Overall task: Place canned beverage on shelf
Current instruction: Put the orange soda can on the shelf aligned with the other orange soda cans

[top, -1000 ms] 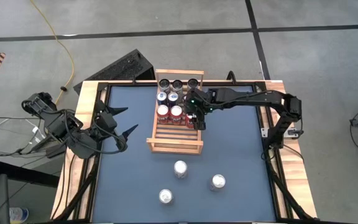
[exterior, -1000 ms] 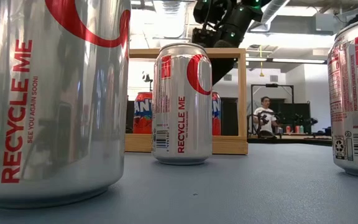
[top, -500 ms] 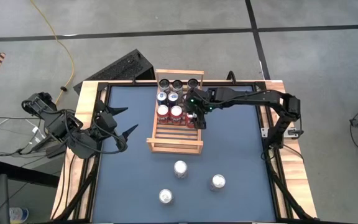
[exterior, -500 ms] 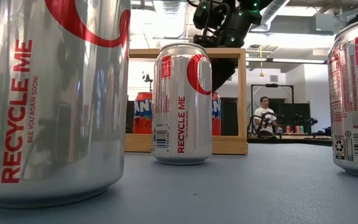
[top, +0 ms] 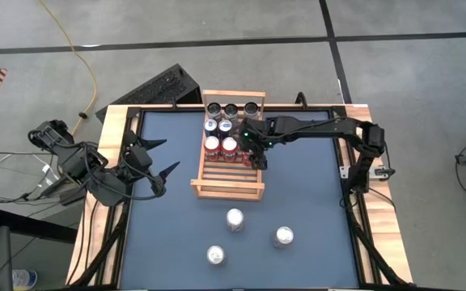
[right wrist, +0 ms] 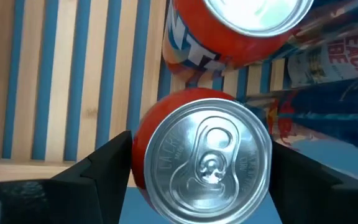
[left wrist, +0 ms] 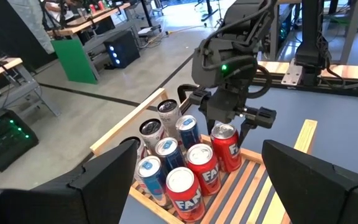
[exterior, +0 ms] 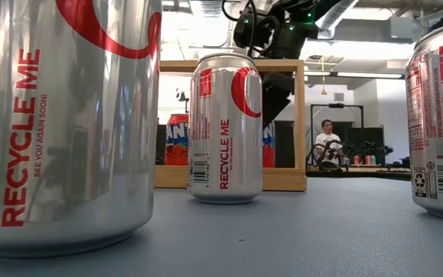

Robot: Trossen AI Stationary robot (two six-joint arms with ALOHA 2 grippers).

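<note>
The shelf (top: 226, 171), pale slatted wood with railed ends, held nine cans (top: 222, 128) in three rows at its far end. Three silver cans (top: 235, 219) stood on the mat nearer than it. Over the shelf's right edge, the right gripper (left wrist: 235, 122) straddled a red can (right wrist: 201, 152), fingers apart; only its wrist view showed the gaps. The left gripper (top: 162, 158) waited spread, left of the shelf.

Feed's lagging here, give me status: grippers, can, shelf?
Right gripper open, straddling red can standing on shelf. Left gripper open, parked at table's left edge. Three silver cans still on table.
</note>
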